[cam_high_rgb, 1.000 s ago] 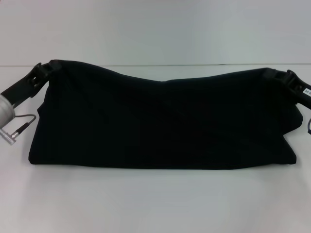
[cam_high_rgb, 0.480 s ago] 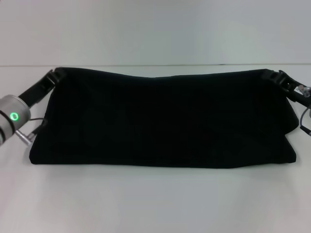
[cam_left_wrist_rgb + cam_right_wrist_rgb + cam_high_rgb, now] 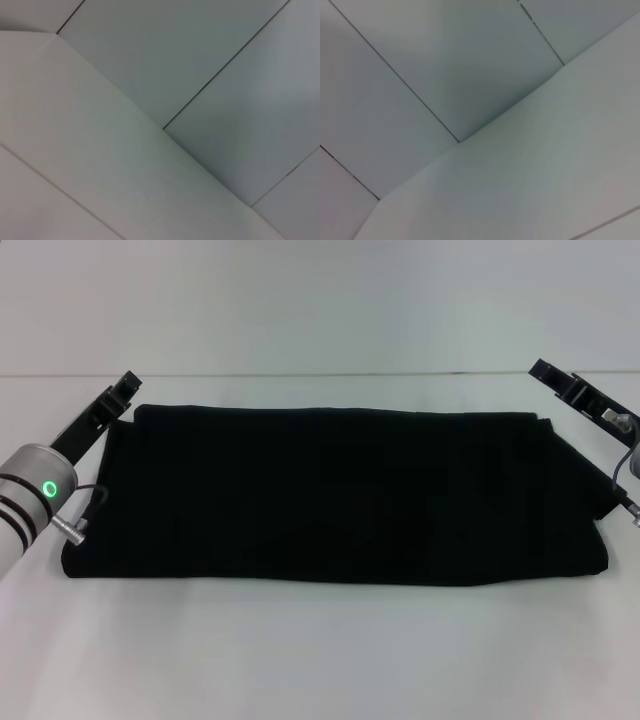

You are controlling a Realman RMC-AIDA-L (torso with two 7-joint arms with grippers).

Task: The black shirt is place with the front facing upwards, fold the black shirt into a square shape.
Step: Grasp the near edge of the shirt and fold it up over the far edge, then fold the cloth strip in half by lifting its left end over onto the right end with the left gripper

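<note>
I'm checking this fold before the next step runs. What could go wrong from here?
1. The black shirt lies as a long wide band, not a square; it needs folding across its length.
2. The left gripper and right gripper sit at the far corners, just off the cloth; pulling away could snag and drag an edge.
3. The right end looks uneven, so a later fold may come out crooked.
</note>
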